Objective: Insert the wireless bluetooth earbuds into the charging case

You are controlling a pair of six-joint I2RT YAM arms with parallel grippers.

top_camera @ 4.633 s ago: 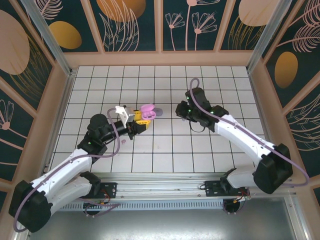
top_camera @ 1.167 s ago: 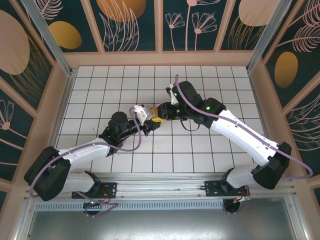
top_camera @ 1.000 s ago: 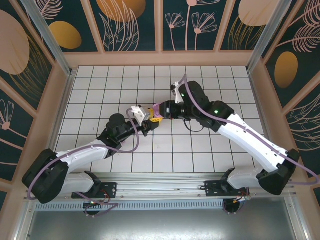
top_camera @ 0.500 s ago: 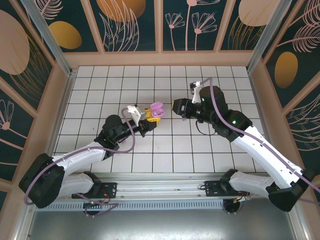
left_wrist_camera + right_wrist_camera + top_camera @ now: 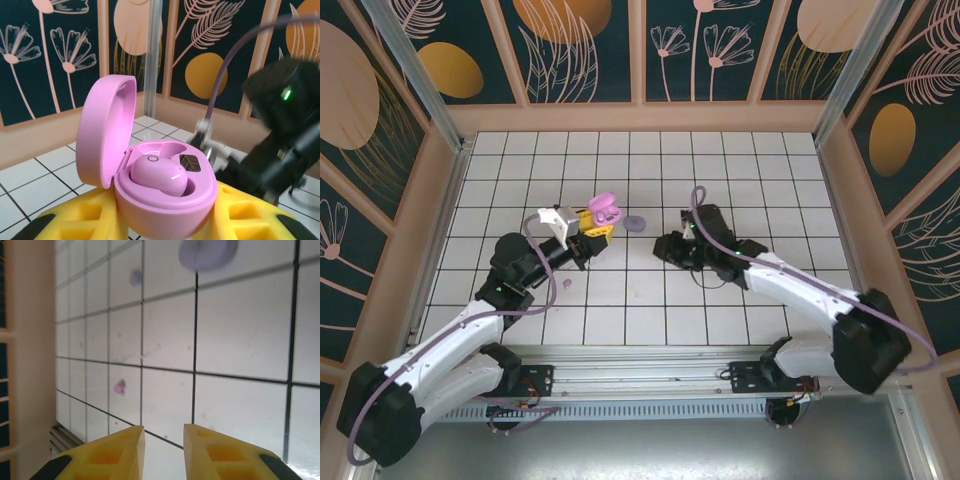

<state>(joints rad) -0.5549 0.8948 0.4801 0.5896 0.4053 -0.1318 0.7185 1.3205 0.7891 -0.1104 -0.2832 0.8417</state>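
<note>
Withdrawn from the charging case (image 5: 604,206) gripped by the left gripper (image 5: 595,222), the right gripper (image 5: 662,247) is now held low over the tiles (image 5: 720,170). At the left wrist, one earbud (image 5: 159,176) is seen seated in the open case. At the right wrist, a loose earbud (image 5: 120,386) could be flicked away by the parted, empty fingers (image 5: 107,452).

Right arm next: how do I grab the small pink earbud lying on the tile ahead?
Come straight down and pinch the earbud across its sides with the right gripper. It is a tiny low nub lying free on the tiled table; a sideways approach would probably push it.
</note>
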